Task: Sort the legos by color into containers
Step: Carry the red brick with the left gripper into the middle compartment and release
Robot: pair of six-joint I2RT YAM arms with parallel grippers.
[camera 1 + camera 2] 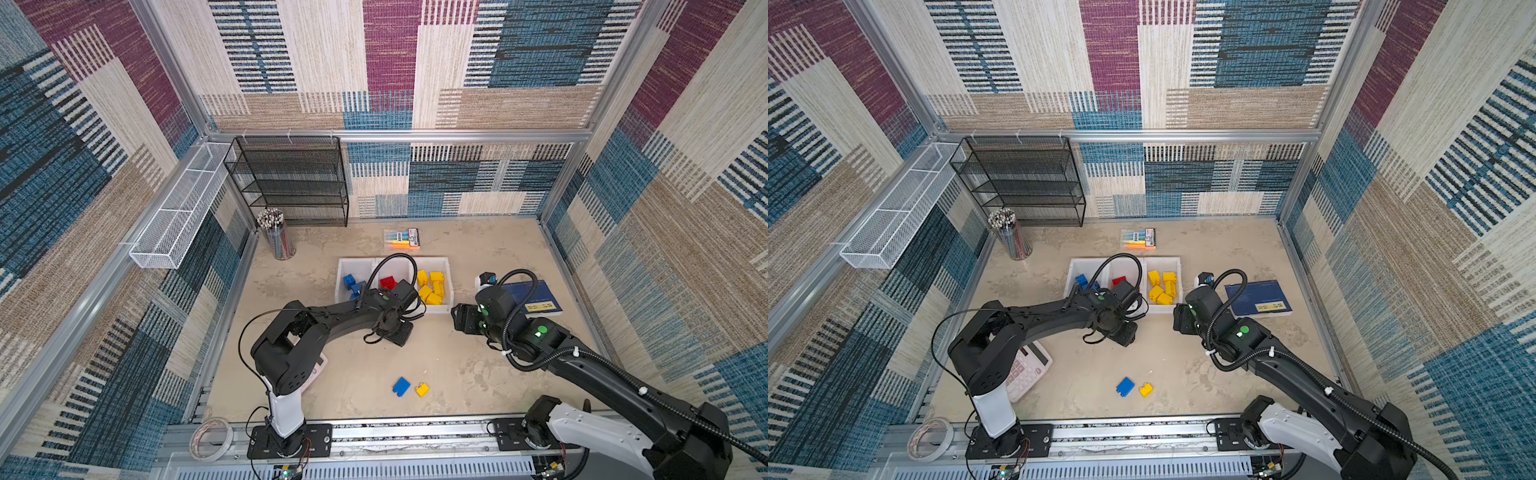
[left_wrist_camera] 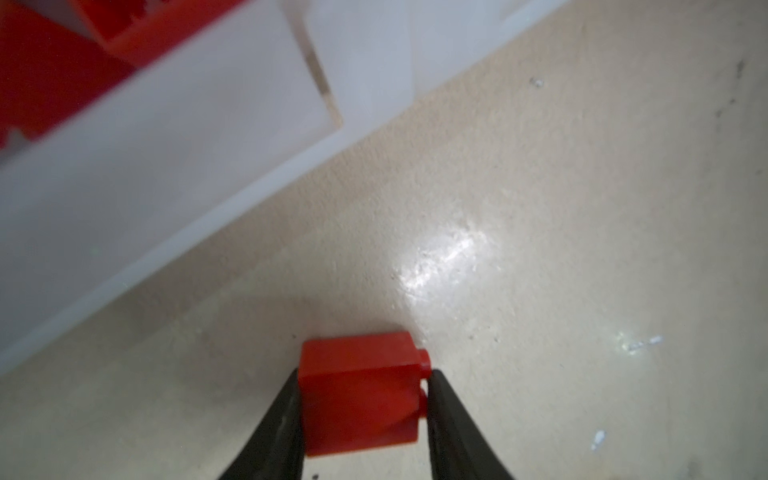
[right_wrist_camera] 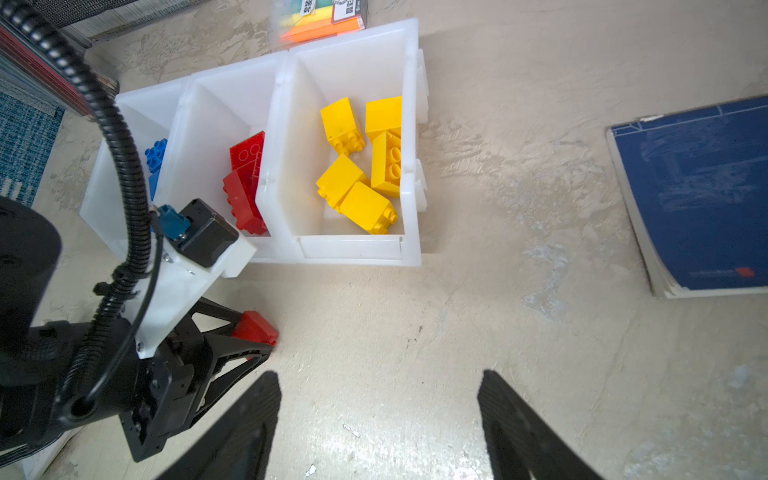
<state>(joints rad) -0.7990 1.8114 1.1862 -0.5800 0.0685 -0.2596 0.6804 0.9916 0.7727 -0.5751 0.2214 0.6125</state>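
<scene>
My left gripper (image 2: 365, 376) is pinched on a small red brick (image 2: 359, 395), one jaw on each side, open only as wide as the brick. The brick sits low over the table (image 2: 540, 249), just in front of the white containers (image 3: 351, 249). I cannot tell whether it has left the surface. I judge this to be the pick-up step for a red piece. The next move calls for a lift high enough to clear the low front wall, a short carry into the middle bin (image 3: 232, 95) where other red bricks lie, and then a release. My left arm reaches forward and across toward the centre, elbow bent and wrist tipped downward. My right gripper (image 3: 380, 378) hangs over bare table near the bin of yellow bricks, jaws spread wide and holding nothing, with its arm folded back. A blue brick (image 1: 401, 386) and a yellow brick (image 1: 422, 389) lie side by side near the front edge, not yet sorted.
</scene>
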